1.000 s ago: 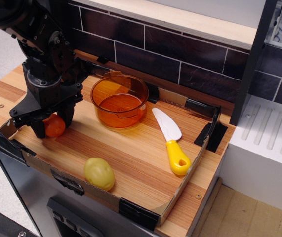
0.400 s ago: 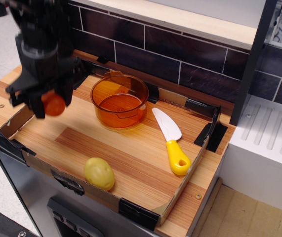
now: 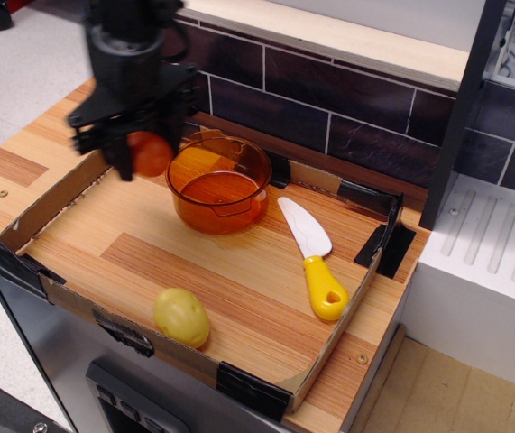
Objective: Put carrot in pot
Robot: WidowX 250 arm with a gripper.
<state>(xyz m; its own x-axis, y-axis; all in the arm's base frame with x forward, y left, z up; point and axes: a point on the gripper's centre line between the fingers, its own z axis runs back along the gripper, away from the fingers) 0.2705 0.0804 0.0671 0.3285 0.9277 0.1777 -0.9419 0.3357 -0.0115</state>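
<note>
Your black gripper (image 3: 142,152) holds the small glossy orange carrot (image 3: 151,153) aloft, just left of the translucent orange pot (image 3: 219,184); carry it right, then release.

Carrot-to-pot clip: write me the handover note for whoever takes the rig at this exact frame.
Pincer: shut on the carrot, held in the air above the board, just left of the pot.
Pot: upright at the back of the tray, nothing in it.
Bystanders: the yellow potato toy sits near the front edge; the toy knife lies right of the pot.
Done: carrot grasped and lifted.
Left: carry it a little further right until it is over the pot's opening, lower, open the pincer, back away.
</note>
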